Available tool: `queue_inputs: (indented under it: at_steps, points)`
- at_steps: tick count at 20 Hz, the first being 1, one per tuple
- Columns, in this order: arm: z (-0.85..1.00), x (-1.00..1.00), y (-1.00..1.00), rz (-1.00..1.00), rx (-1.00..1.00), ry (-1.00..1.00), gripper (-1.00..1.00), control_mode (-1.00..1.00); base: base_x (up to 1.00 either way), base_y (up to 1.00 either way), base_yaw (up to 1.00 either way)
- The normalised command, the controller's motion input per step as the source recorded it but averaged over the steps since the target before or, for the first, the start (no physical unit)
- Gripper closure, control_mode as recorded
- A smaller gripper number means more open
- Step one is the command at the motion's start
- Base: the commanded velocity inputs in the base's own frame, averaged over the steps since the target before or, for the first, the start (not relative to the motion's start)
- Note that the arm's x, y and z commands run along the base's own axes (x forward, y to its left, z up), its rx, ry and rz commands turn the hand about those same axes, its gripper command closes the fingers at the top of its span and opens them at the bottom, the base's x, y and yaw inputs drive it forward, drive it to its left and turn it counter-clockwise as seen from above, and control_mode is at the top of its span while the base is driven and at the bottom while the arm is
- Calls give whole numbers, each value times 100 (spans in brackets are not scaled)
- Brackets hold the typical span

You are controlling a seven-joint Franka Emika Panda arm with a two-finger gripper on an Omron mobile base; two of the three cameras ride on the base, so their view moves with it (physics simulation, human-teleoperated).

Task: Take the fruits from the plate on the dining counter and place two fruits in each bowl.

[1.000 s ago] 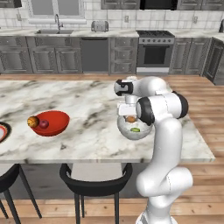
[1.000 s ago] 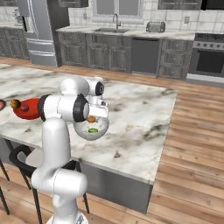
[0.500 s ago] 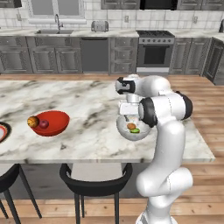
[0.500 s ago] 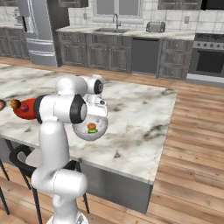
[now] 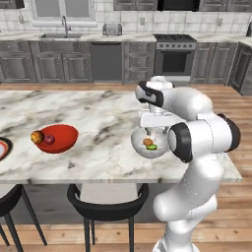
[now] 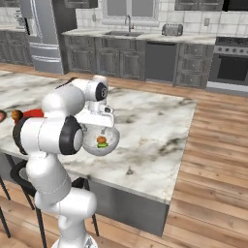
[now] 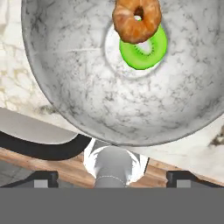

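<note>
Four fruits sit now in bowls, two in each, so I judge the task almost finished. Going from the left in the left base view: the plate [image 5: 3, 147] shows just at the edge of the surface [image 5: 98, 118], and I cannot tell if something is on it. Next is the red bowl [image 5: 59, 139], with the orange fruit [image 5: 37, 137] at its left rim and the dark red fruit [image 5: 49, 140] touching beside it. Further to the right, near the front edge of the surface, stands the glass bowl [image 5: 149, 143], and inside lie the smaller orange fruit [image 7: 136, 19] and the green fruit [image 7: 144, 47]; in the hand view the orange one lies partly over the green one, both near the middle of the bowl's bottom. My pincer [image 5: 153, 129] hangs directly above this bowl, looking down into it, with its two finger tips [image 7: 43, 178] wide apart and nothing between them. The fruits are below the tips and not touching them. I judge these fruits light and firm, the green one a flat slice and the orange one a ring with a hole, so they do not roll easily; if I must take one again, I would close the tips on its widest part, from two opposite sides, and gently. The glass bowl looks fragile and slippery, so I should rise straight up and not push its rim.
</note>
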Motion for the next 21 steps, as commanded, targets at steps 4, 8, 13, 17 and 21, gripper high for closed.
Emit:
queue_inputs:
  at_steps: [4, 8, 13, 17, 21]
  points:
    - [57, -100, 12, 6, 0, -28, -100, -100, 0, 0, 0]
    - [47, -100, 21, 13, 0, -46, -100, -100, 0, 0, 0]
    - [45, -98, 11, 13, 0, -53, -100, -100, 0, 0, 0]
    - [4, -11, 0, 0, 1, -10, -100, -100, 0, 0, 0]
    - [0, 0, 0, 0, 0, 0, -100, -100, 0, 0, 0]
